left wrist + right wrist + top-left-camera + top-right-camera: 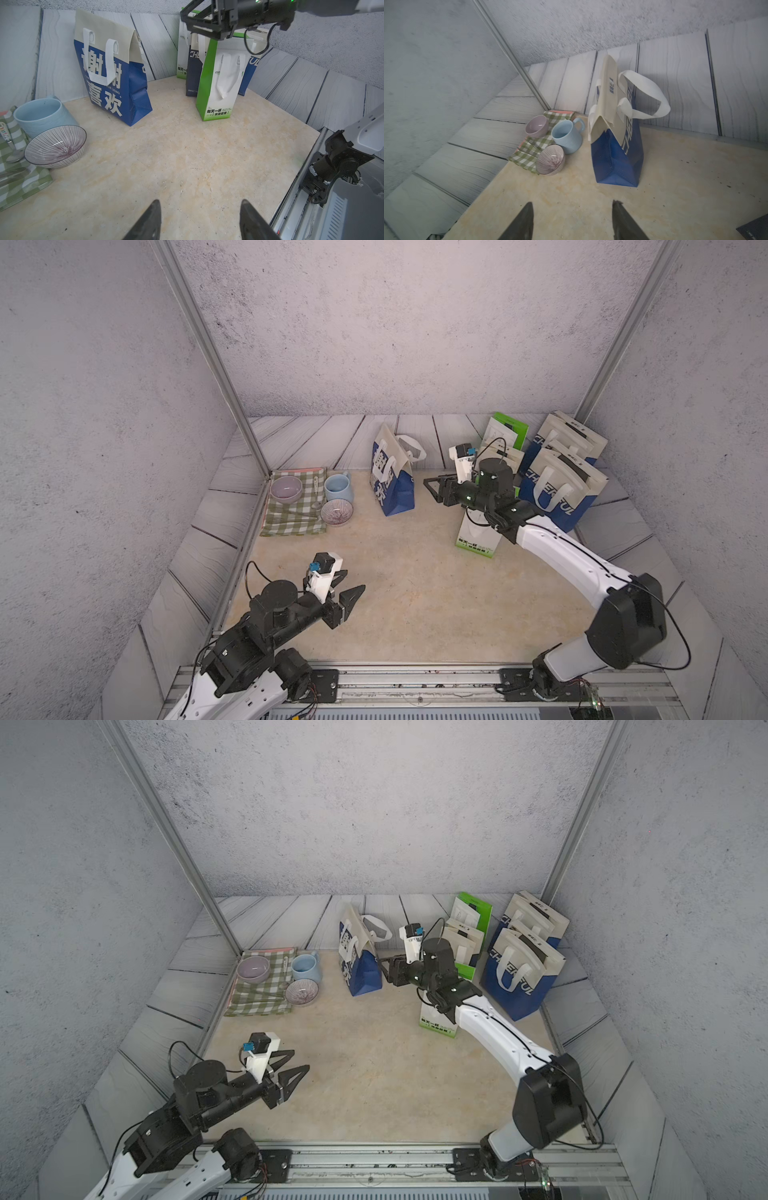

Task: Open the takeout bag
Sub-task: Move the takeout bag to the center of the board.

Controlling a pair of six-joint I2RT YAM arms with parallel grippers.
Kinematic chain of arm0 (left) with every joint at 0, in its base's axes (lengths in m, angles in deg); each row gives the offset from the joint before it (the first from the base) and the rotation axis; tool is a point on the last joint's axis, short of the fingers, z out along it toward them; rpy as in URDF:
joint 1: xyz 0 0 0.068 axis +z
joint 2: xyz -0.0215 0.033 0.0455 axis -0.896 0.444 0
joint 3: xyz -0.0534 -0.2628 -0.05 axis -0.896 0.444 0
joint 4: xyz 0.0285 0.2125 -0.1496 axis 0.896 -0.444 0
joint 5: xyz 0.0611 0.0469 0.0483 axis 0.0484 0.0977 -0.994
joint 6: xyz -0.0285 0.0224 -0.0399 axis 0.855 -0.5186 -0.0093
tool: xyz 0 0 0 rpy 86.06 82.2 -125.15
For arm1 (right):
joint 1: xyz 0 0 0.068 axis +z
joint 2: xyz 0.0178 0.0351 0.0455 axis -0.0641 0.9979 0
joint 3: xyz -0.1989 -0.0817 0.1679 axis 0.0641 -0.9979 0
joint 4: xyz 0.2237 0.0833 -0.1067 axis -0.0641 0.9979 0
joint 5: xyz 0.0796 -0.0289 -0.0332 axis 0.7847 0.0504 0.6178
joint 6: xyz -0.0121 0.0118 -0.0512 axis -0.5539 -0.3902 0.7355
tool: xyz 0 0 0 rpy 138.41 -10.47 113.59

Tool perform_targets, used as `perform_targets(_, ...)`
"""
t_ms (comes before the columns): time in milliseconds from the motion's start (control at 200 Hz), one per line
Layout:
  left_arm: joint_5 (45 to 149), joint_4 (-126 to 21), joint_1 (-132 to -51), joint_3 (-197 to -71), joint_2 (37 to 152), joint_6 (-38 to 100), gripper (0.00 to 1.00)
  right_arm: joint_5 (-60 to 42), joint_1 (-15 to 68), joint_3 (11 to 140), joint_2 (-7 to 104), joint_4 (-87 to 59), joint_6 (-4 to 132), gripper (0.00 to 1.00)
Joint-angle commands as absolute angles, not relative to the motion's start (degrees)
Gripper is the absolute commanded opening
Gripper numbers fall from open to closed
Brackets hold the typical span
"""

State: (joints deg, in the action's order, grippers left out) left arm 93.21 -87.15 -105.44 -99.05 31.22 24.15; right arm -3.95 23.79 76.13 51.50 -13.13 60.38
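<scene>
Task barely started, far as the frames show. Takeout bag [392, 485] (blue bottom, beige top) stands upright on the table [415, 605] w/ its mouth shut. In the R wrist view the beige top panels lie pressed flat together, no gap into the inside. One white handle [644, 82] loops out free on the side away from L tool. The other hangs flat down the printed face.

R tool [432, 490]: jaws apart, approx mid-wide, nothing btwn them. Bag is straight ahead of it, near but not touching; bare table shows btwn the tips and the bag's narrow folded side. So you're lined up on the bag, no contact made.

L tool [354, 580]: jaws apart too, empty, hanging well above the table. Bag is well ahead of it. Mug [337, 487] and striped bowl [336, 512] sit off to its front-left, clear of the bag.

Green-white bag [478, 539] sits under the R arm, behind R tool. Prob not the target, since you're aimed past it.

Done: approach only, imo. Left: basically everything that counts. Get hold of a top edge or handle, put the 2nd tool on the opposite panel, pull the two apart till the mouth stays open. Bag looks light, so it could slide or tip if you tug one-sided.
</scene>
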Motion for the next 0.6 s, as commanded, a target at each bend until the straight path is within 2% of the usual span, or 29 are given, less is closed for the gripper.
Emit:
perform_targets(0,92.73,-87.44,-105.54,-98.52,31.06,23.95,0.61,-6.73,24.33,81.80,57.67,-12.54,63.19,0.59)
perform_targets(215,92.75,-87.52,-105.56,-98.43,31.04,23.95,0.61,-10.44,24.81,92.89,70.51,-8.31,69.57,0.59)
perform_targets(595,92.75,-87.68,-105.56,-98.34,31.28,23.95,0.61,-11.68,24.88,104.57,84.01,-9.35,75.12,0.58)
